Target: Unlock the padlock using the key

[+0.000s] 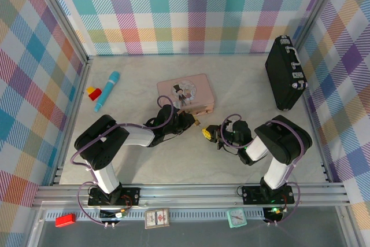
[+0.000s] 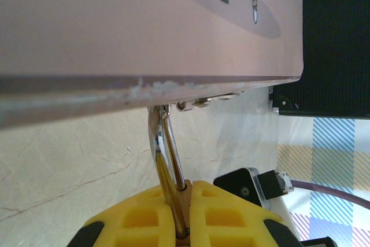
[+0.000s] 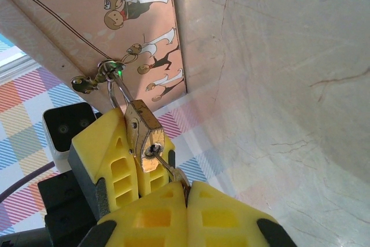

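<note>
Right gripper (image 3: 188, 188) is pinched tight on the key (image 3: 165, 163), its blade in the keyhole of the padlock (image 3: 141, 126), slanting off to the left of where the fingers point. Left gripper (image 2: 185, 198) clamps the brass body, shackle hooked through the hasp on the pink tin (image 3: 87, 15). I'd expect a twist about the key's long axis, the right arm's job.
</note>
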